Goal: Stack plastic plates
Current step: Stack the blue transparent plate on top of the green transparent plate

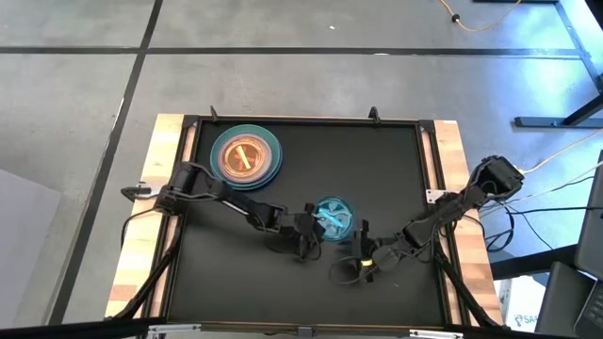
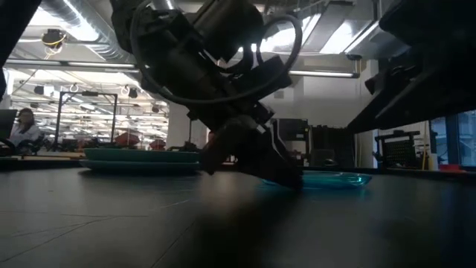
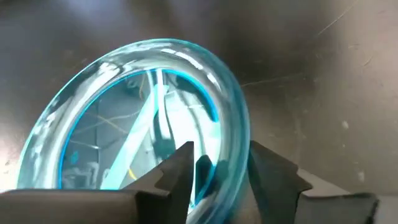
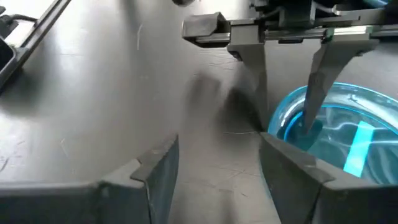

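Note:
A translucent cyan dish with a bar mark (image 1: 333,217) lies flat on the black mat, also seen in the low view (image 2: 335,179). My left gripper (image 3: 221,155) is open and tipped down over the dish's near-left rim, one finger inside the bowl and one outside. A stack of plates (image 1: 246,155), with teal and blue discs underneath and an orange dish on top, rests on the mat near the far-left corner (image 2: 137,159). My right gripper (image 4: 217,162) is open and hovers low over the mat (image 1: 352,270), just near-right of the cyan dish. My left gripper straddles the cyan dish's rim (image 3: 235,155), slanting down from the table's left. One finger (image 3: 183,165) is inside the bowl and the other (image 3: 267,168) outside. Whether the pads touch the rim I cannot tell. The dish lies flat on the mat.
The black mat (image 1: 396,169) sits in a wooden-edged table frame (image 1: 170,169). Open mat lies to the far right and near left. Cables trail off the table's right side (image 1: 546,202). A person sits far off in the room behind (image 2: 26,126).

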{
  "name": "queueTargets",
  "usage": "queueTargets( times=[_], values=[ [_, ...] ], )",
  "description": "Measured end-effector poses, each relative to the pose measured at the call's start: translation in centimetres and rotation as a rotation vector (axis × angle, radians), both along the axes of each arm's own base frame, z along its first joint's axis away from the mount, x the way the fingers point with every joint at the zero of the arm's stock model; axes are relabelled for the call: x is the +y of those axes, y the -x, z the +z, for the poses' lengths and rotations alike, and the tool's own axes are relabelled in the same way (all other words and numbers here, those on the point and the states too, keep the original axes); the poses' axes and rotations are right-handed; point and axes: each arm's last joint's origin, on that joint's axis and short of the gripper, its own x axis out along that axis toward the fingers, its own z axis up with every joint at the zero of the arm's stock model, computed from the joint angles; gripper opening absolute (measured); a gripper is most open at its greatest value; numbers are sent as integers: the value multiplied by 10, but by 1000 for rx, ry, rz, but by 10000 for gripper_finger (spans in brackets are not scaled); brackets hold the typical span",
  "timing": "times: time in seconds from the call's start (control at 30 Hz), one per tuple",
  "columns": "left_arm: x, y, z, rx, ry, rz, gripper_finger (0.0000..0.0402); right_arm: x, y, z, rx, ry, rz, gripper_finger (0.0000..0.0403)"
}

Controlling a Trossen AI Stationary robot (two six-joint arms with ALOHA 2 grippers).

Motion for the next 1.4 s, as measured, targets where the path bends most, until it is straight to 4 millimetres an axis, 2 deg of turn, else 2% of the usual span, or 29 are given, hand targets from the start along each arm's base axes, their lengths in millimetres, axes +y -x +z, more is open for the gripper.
queueTargets(
  times=[0.1,0.33,0.47,0.6,0.7,0.8,0.9,1.17,1.27,1.4],
  values=[
    [2,1,-1,14,-4,14,114,0,0,0,-11,14,-20,211],
    [3,3,-2,38,-22,36,9,-1,0,1,-24,35,-43,211],
    [1,8,18,25,-53,86,6,0,1,1,-28,40,-36,211],
    [-4,22,60,-5,-107,131,3,4,4,5,-59,62,-38,211],
    [2,40,85,-1,-165,195,2,8,8,5,-70,98,-49,211],
    [12,66,105,-33,-180,269,2,9,10,5,-73,105,-62,211],
    [26,99,113,-73,-168,351,2,6,13,1,-58,97,-77,211],
    [67,178,107,-111,-133,582,1,-5,10,-4,-50,90,-146,211],
    [82,197,98,-111,-120,662,1,-12,6,-4,-45,95,-175,211],
    [96,211,79,-83,-111,705,0,-22,2,-6,-29,112,-209,211]
  ],
)
